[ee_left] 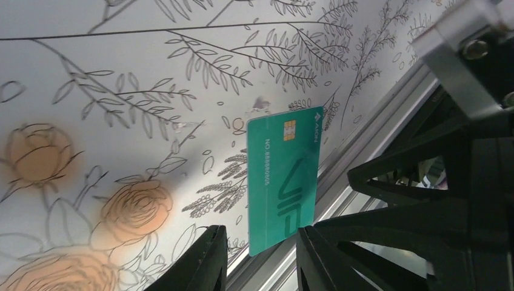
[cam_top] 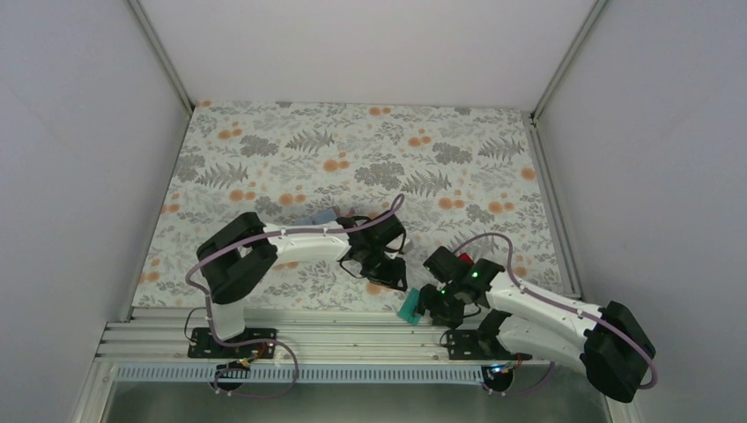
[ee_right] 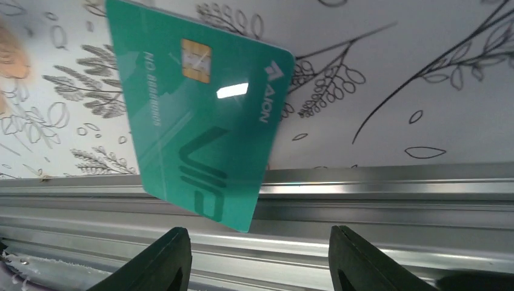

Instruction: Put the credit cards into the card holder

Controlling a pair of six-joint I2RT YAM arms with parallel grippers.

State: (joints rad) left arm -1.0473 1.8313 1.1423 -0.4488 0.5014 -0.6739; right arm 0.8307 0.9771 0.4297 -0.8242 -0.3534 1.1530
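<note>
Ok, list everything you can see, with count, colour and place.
green card: one, teal, at the table's near edge, sticking out over the rails
red thing: one, red, just beyond the right arm, partly hidden
bluish thing: one, grey-blue, just beyond the left arm, partly hidden
tablecloth: one, white with grey leaves and orange flowers, covering the table
metal rails: several, silver, along the near edge
left claw: one, black, open, at the card's end
right claw: one, black, open, beside the card

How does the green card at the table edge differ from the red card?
The green card juts out over the metal rail; the red card lies farther in. The green card shows its chip and print; the red card is partly hidden by the right arm. Both lie near that arm.
</note>
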